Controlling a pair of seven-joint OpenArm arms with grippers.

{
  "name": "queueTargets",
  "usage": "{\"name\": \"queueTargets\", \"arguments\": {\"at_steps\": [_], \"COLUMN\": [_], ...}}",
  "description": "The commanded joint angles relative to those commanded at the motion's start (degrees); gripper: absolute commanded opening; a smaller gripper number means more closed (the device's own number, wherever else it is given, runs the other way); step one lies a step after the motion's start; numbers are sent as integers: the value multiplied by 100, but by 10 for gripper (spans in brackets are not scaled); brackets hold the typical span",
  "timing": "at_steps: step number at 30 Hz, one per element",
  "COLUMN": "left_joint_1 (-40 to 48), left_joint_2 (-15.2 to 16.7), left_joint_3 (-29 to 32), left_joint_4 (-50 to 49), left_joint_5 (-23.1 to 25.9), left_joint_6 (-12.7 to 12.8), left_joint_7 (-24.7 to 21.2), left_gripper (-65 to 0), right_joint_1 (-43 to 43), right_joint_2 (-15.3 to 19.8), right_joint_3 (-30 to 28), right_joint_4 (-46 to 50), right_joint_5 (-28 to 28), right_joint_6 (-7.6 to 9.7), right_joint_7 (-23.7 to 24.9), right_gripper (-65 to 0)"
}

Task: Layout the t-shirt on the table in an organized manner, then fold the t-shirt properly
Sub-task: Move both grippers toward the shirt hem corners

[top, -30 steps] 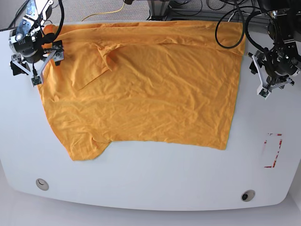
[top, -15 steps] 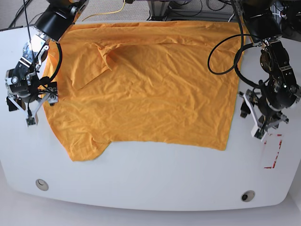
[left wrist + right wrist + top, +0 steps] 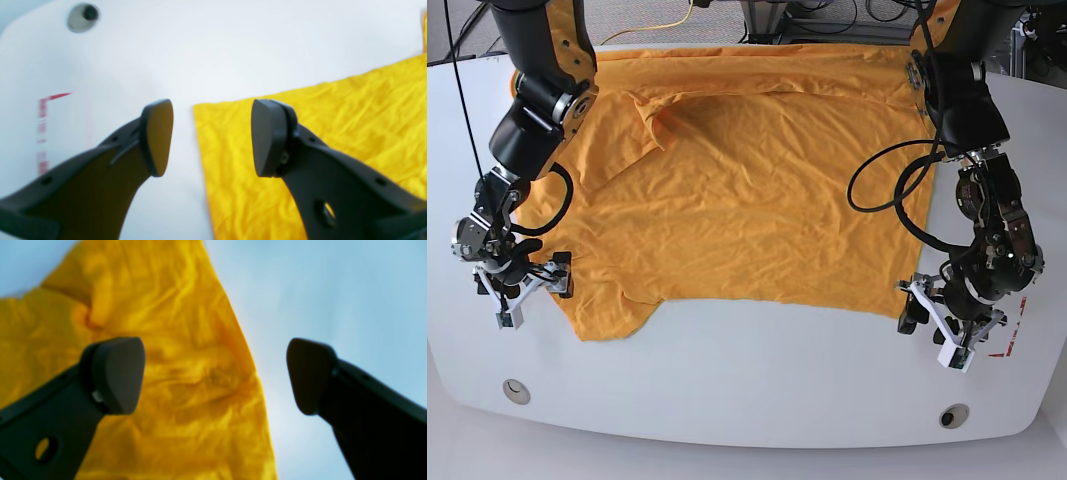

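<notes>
Two tools spread wide, left tool [image 3: 211,138] straddling t-shirt [image 3: 747,180] corner, base view alone shows whole garment

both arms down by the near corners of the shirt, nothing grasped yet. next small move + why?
Probably lower both and close on the near edge. The left end effector is open, straddling the t-shirt's near corner, one finger over cloth, one over bare table. The right end effector is open too, straddling the cloth's side edge. Neither holds fabric, so pinching comes before any fold.
</notes>
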Motion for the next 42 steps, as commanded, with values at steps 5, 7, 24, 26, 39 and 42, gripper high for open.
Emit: {"name": "queueTargets", "arguments": {"at_steps": [5, 7, 24, 26, 39, 42], "left_joint_1": [9, 35, 246, 246, 246, 246], "left_joint_2": [-105, -105, -114, -114, -114, -114], "left_joint_3": [88, 79, 79, 70, 70, 44], "left_joint_4": [-413, -440, -466, -466, -492, -580], "left_joint_5": [0, 0, 0, 0, 0, 0], "left_joint_6": [0, 0, -18, -18, -18, -9], "left_joint_7": [-193, -264, -299, -299, -299, -308], "left_gripper": [-304, -304, -304, -304, -304, -303], "right_joint_1": [334, 378, -53, -132, -220, -229], "right_joint_2": [281, 387, 545, 536, 360, 299], "right_joint_3": [9, 9, 26, 26, 9, 0], "right_joint_4": [-1248, -1591, -2110, -2110, -2004, -1881], "right_joint_5": [0, 0, 0, 0, 0, 0], "right_joint_6": [0, 0, 0, 0, 0, 0], "right_joint_7": [853, 1160, 1653, 1653, 1653, 1644], "right_gripper": [0, 0, 0, 0, -224, -319]}}
